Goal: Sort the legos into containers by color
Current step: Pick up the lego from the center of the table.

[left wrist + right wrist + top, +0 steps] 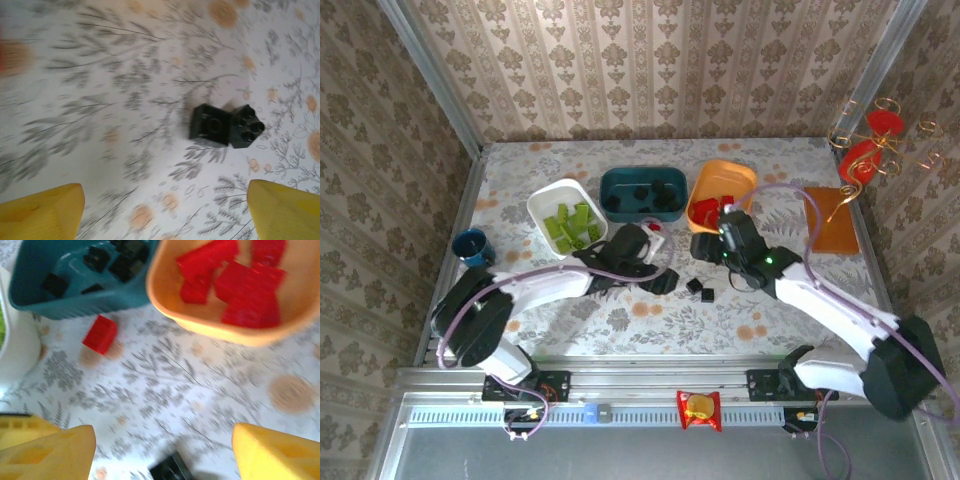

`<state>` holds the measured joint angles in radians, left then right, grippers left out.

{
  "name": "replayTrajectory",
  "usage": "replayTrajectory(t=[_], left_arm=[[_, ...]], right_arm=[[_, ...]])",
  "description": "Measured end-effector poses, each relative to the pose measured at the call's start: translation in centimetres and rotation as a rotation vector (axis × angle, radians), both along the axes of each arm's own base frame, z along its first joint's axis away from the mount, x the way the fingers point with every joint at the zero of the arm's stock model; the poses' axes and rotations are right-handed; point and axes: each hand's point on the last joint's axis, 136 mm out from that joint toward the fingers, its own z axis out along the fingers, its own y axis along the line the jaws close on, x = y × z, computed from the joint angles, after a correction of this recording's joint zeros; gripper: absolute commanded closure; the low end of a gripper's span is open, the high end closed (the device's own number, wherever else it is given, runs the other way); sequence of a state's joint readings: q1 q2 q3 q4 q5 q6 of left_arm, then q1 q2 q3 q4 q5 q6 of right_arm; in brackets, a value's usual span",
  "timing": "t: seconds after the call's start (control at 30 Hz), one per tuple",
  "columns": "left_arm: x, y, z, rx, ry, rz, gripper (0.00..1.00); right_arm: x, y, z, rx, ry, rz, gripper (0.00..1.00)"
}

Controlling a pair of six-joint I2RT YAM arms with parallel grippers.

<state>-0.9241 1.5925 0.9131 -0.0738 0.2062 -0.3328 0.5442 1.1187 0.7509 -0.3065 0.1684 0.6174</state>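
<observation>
Both our claws gape empty: the left claw (165,217) over two touching black bricks (226,127) on the bench (100,100), the right claw (162,455) near a red brick (100,334) beside the teal tray (75,305).

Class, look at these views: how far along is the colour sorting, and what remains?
Done: green bricks lie in the white tray, black bricks in the teal tray, red bricks in the orange tray. In hand: nothing; the left tool and right tool are both open. Left: two loose black bricks before the left tool and one loose red brick on the table beside the teal tray.
</observation>
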Motion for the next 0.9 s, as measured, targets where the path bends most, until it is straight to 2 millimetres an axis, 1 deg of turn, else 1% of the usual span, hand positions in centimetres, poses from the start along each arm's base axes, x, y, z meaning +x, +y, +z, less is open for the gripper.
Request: replayTrajectory(t=[0.07, 0.13, 0.23, 0.33, 0.47, 0.53, 0.63, 0.73, 0.9], left_arm=[[-0.6, -1.8, -0.9, 0.029, -0.006, -0.061, 0.21], [-1.1, -3.2, -1.7, 0.055, -0.010, -0.111, 0.22], [-1.3, -3.9, -2.6, 0.089, -0.015, -0.145, 0.22], [-1.4, -4.1, -3.3, 0.131, -0.031, -0.168, 0.24], [-2.0, -4.8, -4.0, 0.176, -0.056, -0.206, 0.29], [-2.3, -4.9, -4.5, 0.195, -0.062, -0.217, 0.30], [-2.6, -4.6, -5.4, 0.234, -0.068, -0.229, 0.30], [-2.1, -4.8, -6.0, 0.264, -0.086, -0.235, 0.32], [-1.1, -5.3, -6.4, 0.291, -0.128, -0.234, 0.35]], right_arm=[[-1.5, -1.3, 0.4, 0.007, -0.018, -0.024, 0.25], [-2.8, -2.5, 1.4, 0.020, -0.056, -0.048, 0.25], [-3.8, -3.8, 2.9, 0.045, -0.107, -0.082, 0.24], [-4.4, -5.0, 3.6, 0.052, -0.135, -0.115, 0.24], [-4.8, -5.7, 3.2, 0.039, -0.126, -0.132, 0.24], [-4.9, -5.8, 2.7, 0.030, -0.112, -0.135, 0.24], [-5.0, -5.9, 2.6, 0.029, -0.109, -0.137, 0.24], [-5.0, -5.9, 2.8, 0.033, -0.115, -0.138, 0.23], [-5.1, -6.0, 3.3, 0.047, -0.135, -0.139, 0.23]])
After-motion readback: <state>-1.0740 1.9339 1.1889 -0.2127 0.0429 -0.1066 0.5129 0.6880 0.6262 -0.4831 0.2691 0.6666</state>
